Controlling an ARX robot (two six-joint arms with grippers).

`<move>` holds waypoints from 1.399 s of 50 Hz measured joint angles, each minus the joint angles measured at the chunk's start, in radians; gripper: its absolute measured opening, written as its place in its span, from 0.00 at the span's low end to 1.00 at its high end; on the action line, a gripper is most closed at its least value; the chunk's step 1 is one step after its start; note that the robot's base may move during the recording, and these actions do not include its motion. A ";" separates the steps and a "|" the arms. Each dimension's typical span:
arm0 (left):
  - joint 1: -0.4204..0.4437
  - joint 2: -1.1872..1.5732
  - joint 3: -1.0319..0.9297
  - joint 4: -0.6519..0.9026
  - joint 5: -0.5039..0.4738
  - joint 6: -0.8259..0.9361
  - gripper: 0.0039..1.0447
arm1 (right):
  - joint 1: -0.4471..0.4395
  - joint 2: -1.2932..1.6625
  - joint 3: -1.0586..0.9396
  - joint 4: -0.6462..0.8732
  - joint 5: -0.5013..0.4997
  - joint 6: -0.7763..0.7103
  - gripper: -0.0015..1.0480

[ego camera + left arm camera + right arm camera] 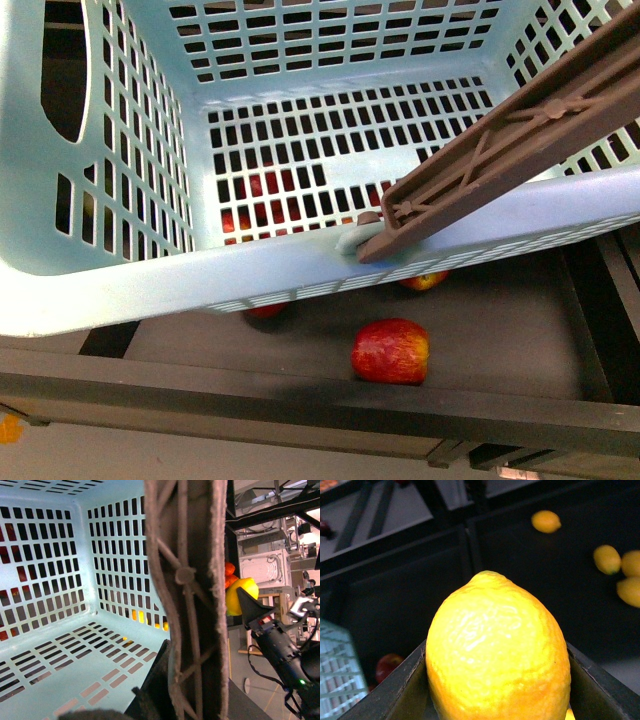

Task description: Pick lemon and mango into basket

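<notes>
The pale teal basket [110, 270] hangs lifted and tilted close to the front camera, and its slotted floor [50, 645] holds nothing. My left gripper [185, 700] is shut on the brown ribbed basket handle [185, 580], which also crosses the front view's right side [520, 130]. In the right wrist view, my right gripper [497, 702] is shut on the lemon [497, 645], which is large and bright yellow between the dark fingers [395, 690]. The left wrist view shows that lemon [241, 596] held just outside the basket wall. I cannot pick out a mango for certain.
A red-and-yellow fruit [390, 350] lies in a dark tray [500, 330] under the basket, with more red fruit behind the slots [265, 185]. Loose lemons [607, 559] lie in another dark bin. A basket corner [335, 680] and a red fruit [389, 666] sit below the right gripper.
</notes>
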 joint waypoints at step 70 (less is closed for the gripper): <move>-0.003 0.000 0.000 0.000 0.002 -0.002 0.05 | 0.576 -0.515 -0.481 0.396 0.449 -0.026 0.44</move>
